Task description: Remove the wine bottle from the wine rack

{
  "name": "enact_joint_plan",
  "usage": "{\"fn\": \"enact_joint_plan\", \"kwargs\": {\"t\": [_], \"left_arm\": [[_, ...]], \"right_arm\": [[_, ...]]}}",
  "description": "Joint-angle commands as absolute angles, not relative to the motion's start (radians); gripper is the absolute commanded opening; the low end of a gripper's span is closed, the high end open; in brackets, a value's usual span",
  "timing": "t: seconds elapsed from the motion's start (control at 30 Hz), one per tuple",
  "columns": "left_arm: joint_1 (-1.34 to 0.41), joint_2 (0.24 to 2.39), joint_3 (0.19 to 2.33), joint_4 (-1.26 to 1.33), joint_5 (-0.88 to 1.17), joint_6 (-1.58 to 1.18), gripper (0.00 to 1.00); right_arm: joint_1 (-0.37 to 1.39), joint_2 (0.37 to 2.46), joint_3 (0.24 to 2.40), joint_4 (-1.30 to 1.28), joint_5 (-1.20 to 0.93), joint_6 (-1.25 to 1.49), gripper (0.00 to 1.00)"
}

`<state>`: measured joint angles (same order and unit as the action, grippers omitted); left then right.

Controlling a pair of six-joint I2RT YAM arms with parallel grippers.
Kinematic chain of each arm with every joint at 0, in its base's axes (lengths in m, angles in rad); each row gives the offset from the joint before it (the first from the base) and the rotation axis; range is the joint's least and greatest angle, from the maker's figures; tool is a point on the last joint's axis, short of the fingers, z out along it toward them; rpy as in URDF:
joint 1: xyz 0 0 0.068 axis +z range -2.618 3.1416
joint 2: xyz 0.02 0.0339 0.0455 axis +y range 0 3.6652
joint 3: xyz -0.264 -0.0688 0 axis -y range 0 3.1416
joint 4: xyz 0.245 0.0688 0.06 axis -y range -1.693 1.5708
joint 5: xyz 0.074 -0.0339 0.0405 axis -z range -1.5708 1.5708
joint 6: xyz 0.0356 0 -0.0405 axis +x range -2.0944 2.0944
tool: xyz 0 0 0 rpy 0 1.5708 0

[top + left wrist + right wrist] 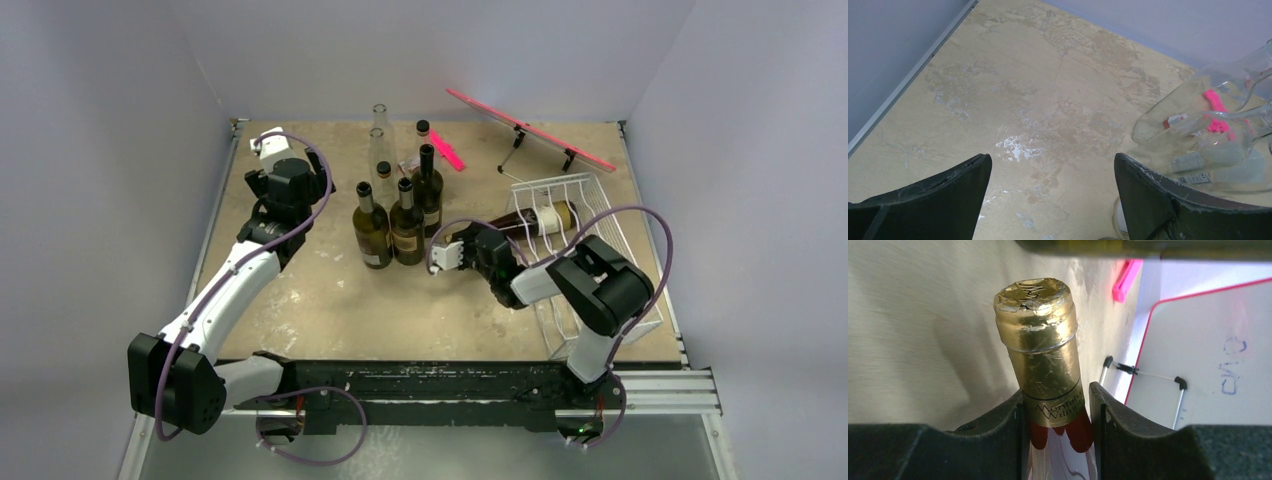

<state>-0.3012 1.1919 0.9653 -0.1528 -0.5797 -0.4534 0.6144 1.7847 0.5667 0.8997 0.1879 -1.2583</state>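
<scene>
One wine bottle (540, 218) is seen lying on its side in the rack (600, 200) by the right edge of the desk (330, 300), with its neck pointed toward the middle. The neck is clamped by the right gripper (1055, 410) at the lower end of the gold foil (printed lettering is partly legible there). Three dark bottles (406, 228) are stood upright just left of that gripper, and clear bottles (380, 140) are stood behind them toward the far edge. A pink board (530, 130) is propped near the far right corner. The left gripper (1052, 167) is held spread wide above the desk toward the far left corner, beside the clear bottles.
</scene>
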Motion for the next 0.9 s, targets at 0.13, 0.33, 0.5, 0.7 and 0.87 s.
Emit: {"fn": "enact_joint_plan", "kwargs": {"t": [0.13,0.33,0.5,0.7,0.87], "left_arm": [[-0.296,1.173,1.010,-0.132,-0.574,-0.462,0.92],[-0.295,1.166,1.011,-0.132,-0.575,-0.461,0.92],[-0.295,1.163,1.010,-0.132,-0.574,-0.461,0.92],[-0.295,1.164,1.010,-0.131,-0.574,-0.462,0.92],[-0.295,1.161,1.009,-0.132,-0.579,-0.460,0.92]], "right_arm": [[0.730,1.622,0.508,0.865,0.206,-1.110,0.11],[0.803,1.438,0.494,0.776,0.189,-1.029,0.03],[0.868,1.307,0.518,0.681,0.157,-0.963,0.00],[0.930,1.219,0.581,0.564,0.112,-0.934,0.00],[0.974,1.176,0.627,0.543,0.107,-0.891,0.00]]}}
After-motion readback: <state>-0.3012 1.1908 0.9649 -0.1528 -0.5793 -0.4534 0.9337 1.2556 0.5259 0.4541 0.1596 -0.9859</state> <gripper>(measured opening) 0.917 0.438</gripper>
